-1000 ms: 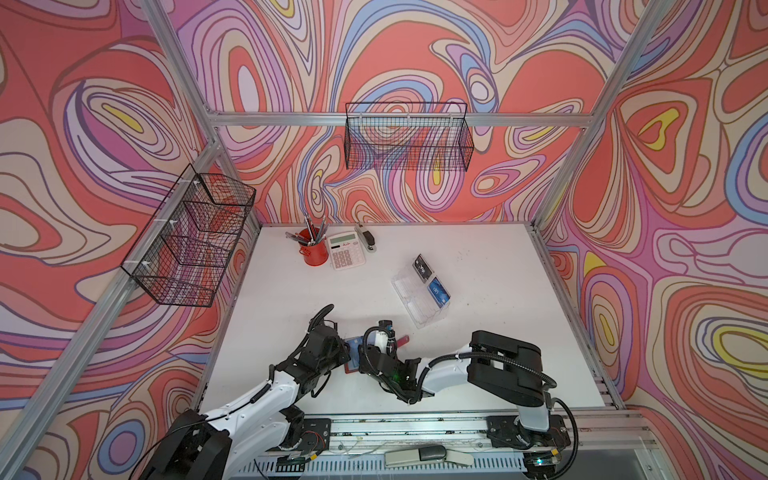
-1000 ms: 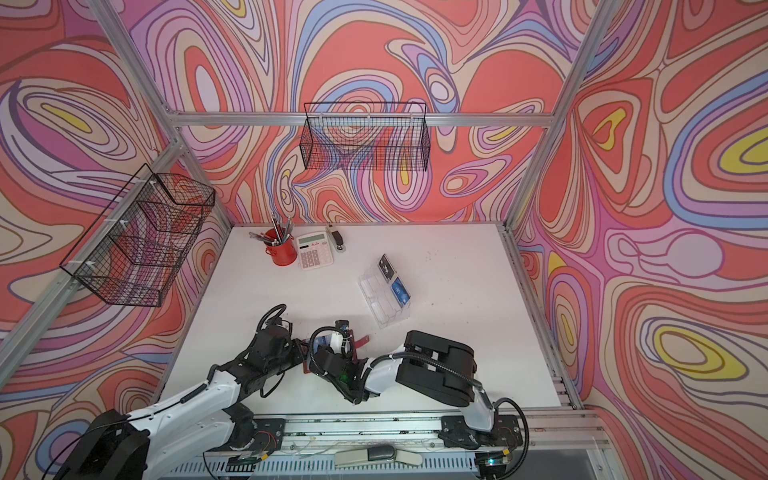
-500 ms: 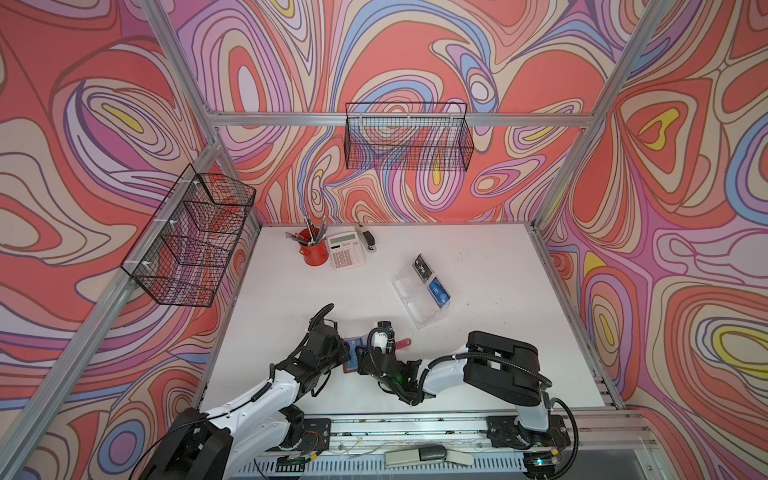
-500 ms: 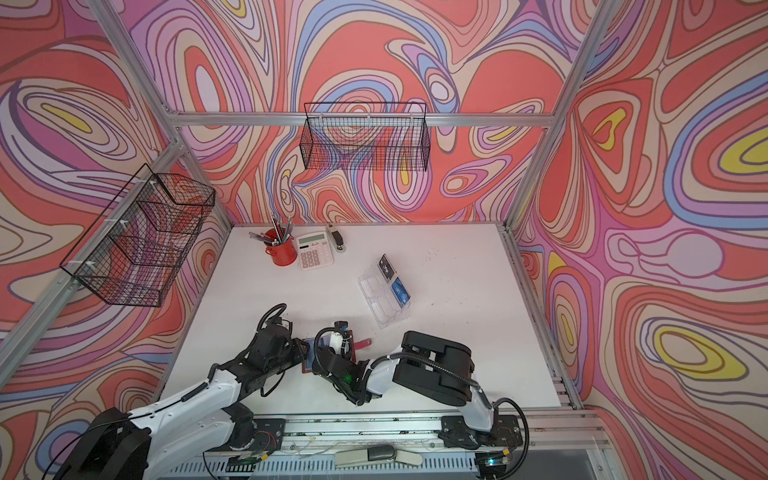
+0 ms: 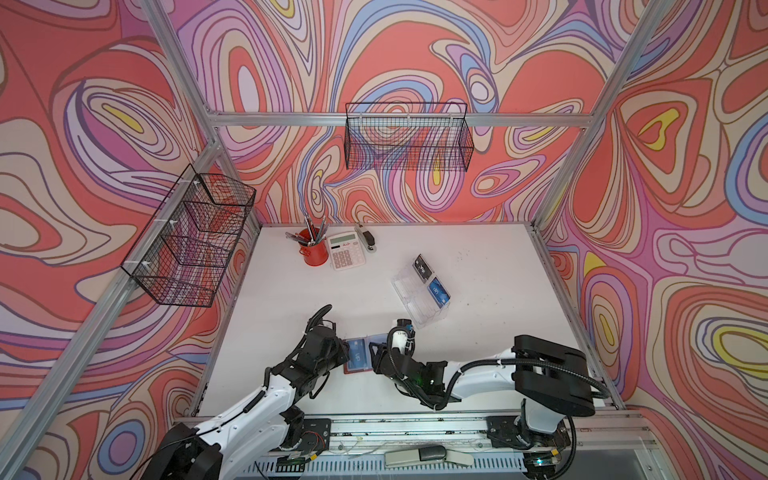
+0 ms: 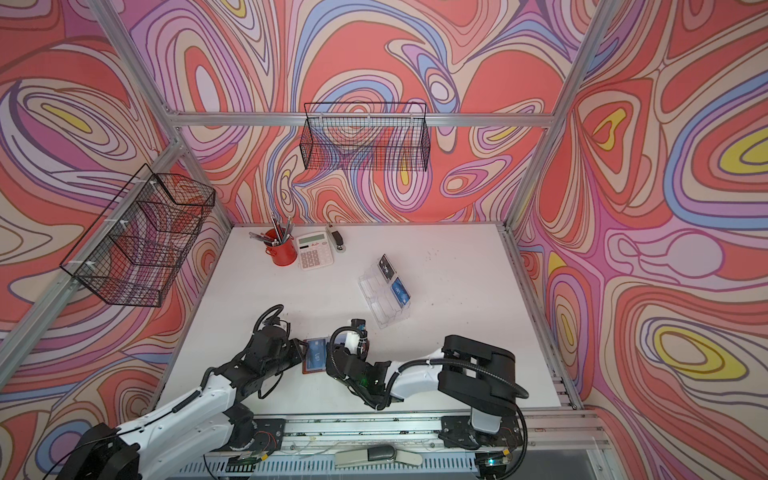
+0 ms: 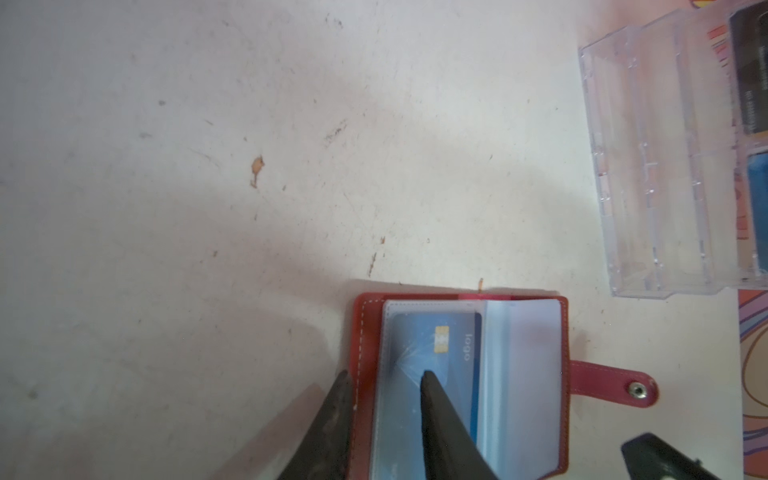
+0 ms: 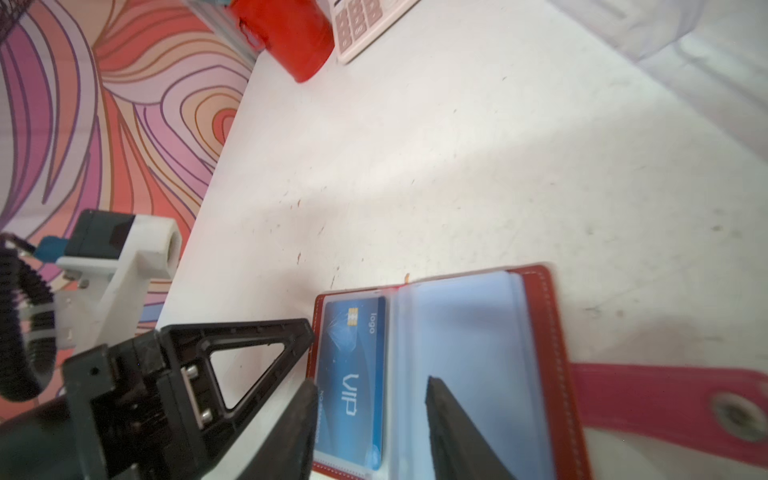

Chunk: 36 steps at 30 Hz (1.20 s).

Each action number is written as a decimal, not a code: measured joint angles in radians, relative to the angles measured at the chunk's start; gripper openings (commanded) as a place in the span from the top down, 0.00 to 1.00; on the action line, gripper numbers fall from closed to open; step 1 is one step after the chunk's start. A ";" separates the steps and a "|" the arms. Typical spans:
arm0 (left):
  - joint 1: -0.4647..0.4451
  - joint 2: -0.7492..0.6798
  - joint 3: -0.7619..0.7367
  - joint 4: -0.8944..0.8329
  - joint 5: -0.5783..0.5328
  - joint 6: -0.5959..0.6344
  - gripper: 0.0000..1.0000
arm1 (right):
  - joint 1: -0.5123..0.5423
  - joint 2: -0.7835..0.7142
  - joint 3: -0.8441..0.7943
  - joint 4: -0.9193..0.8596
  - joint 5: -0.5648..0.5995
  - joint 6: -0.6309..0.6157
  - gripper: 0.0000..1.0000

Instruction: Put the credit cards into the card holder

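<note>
Quick update from the bench: I'm keeping both grippers at the card holder [image 7: 368, 324], which is lying open and flat on the table [image 7: 208, 187] right under my fingertips.

My left gripper [image 7: 385, 374] is sitting with its jaws partway apart and isn't clamping anything. One fingertip [image 7: 434, 407] is resting over the clear sleeve with the blue card [image 7: 415, 340] in it. The other is sitting at the outer red edge of the cover. I can't tell if I'm actually pressing down or just hovering a hair above.

My right gripper [image 8: 370, 380] is spread too and isn't holding anything. It's hanging over the other page from the opposite side, with the blue card showing between its tips and both tips about a card's width from my left gripper's fingers.

That card is reading "VIP" and "logo", and it's sitting tucked inside the sleeve on my left gripper's side of the fold. The sleeves on the far side of the fold are looking pale and bluish. The snap strap [image 7: 611, 384] is sticking out flat on the side away from my left gripper.

Out beyond my right gripper, well apart from both, the clear stand [image 5: 415, 309] is holding a black card [image 5: 420, 265] and a second blue card [image 5: 439, 291].
</note>
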 measured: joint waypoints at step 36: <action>0.000 0.032 -0.025 0.016 0.013 0.000 0.61 | -0.038 0.102 0.042 -0.110 -0.051 -0.032 0.58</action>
